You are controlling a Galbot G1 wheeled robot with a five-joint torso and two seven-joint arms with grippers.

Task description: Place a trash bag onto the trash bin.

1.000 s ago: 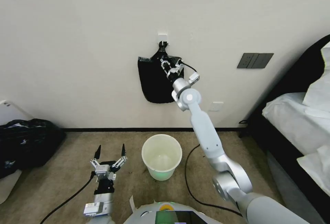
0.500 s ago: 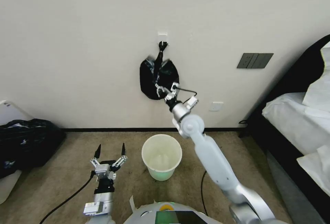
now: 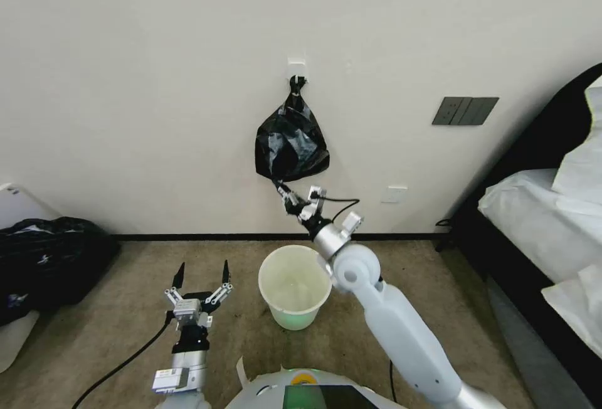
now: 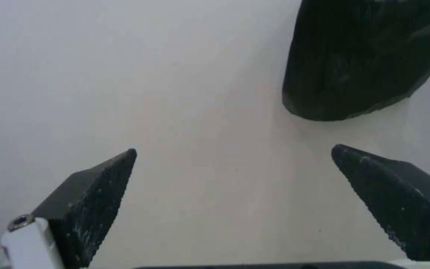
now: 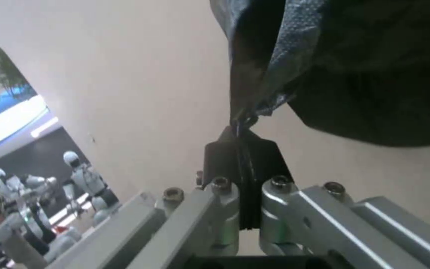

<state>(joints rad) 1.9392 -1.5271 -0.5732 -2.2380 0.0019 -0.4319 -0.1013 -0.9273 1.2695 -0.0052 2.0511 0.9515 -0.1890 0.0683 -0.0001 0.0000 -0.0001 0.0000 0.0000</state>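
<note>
The trash bag (image 3: 291, 142), glossy black and crinkly, hangs by its gathered top from a white wall hook (image 3: 296, 70). My right gripper (image 3: 282, 191) is just under it, shut on a stretched lower corner of the bag (image 5: 349, 56); the pinch shows in the right wrist view (image 5: 240, 130). The white-cream trash bin (image 3: 263, 277) stands on the carpet below, a little to the left of the right forearm. My left gripper (image 3: 200, 274) is parked low to the left of the bin, open and pointing at the wall (image 4: 233, 149), with the bag (image 4: 359, 59) far ahead of it.
A large bulging black bag (image 3: 50, 258) lies on the floor at the far left. A bed with white bedding (image 3: 545, 221) fills the right side. A dark switch plate (image 3: 465, 110) and a white outlet (image 3: 394, 194) sit on the wall. Black cables trail over the carpet.
My right gripper has come down from the bag's upper part to below it, shut on the bag's lower corner and drawing it downward. The left arm has not moved.
</note>
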